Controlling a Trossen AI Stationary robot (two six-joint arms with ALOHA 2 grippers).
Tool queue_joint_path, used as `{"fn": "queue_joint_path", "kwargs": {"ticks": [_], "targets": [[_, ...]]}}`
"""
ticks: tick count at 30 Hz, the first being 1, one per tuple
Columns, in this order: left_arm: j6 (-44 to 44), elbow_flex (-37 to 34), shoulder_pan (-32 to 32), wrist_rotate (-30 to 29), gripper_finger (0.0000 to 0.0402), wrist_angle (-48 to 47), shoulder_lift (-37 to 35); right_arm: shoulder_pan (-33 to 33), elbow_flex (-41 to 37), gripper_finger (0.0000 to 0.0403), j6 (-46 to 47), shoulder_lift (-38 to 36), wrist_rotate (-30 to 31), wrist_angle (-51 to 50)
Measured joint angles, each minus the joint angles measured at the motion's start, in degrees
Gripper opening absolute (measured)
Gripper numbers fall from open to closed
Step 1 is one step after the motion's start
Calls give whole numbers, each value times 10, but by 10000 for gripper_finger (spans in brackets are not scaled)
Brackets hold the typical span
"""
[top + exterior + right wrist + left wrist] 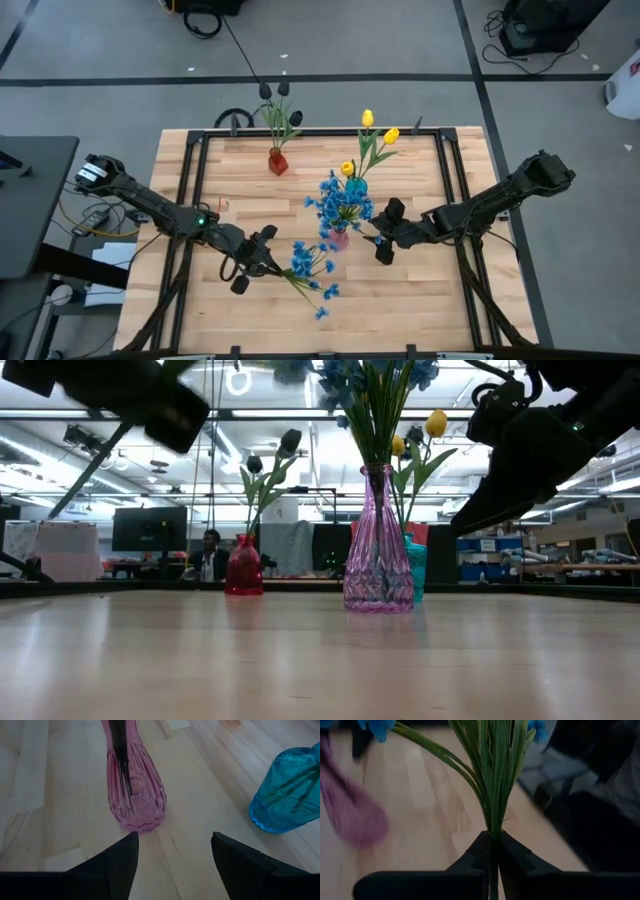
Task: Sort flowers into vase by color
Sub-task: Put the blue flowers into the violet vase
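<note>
My left gripper [268, 252] is shut on a bunch of blue flowers [312, 268] held over the middle of the table; its green stems [490, 780] fan out past the fingers in the left wrist view. A pink vase [340, 238] with blue flowers [343, 203] stands at the centre. Behind it a blue vase [356, 186] holds yellow tulips [368, 120]. A red vase [277, 162] holds dark tulips [272, 90]. My right gripper [172, 855] is open just right of the pink vase [134, 795], touching nothing. My left gripper pinches the bunch's gathered green stems [492, 827] between its two fingers, below where the leaves spread. The fingers come from the table's left, slanting a little down. The bunch sticks out beyond them toward the pink vase, lifted clear of the table.
The three vases stand spread out from the table's middle to its far edge [378, 550]. A black frame [190, 150] runs round the wooden top. The near half of the table [300, 660] is bare wood. A person [208, 552] sits in the room behind.
</note>
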Motion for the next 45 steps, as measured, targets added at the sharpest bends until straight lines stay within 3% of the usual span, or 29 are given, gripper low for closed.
{"fn": "queue_joint_path", "kwargs": {"ticks": [10,26,31,39,45], "targets": [[-128,0,21,-131,28,-241,13,0,0,256,0,0,0,2],[-165,0,38,-138,33,-269,125,0,0,256,0,0,-4,12],[-192,3,50,-121,70,-280,125,0,0,256,0,0,-7,12],[-214,69,68,-82,153,-419,125,0,0,256,1,0,-7,20],[-237,105,78,-73,183,-476,125,0,0,256,-1,0,-11,32]]}}
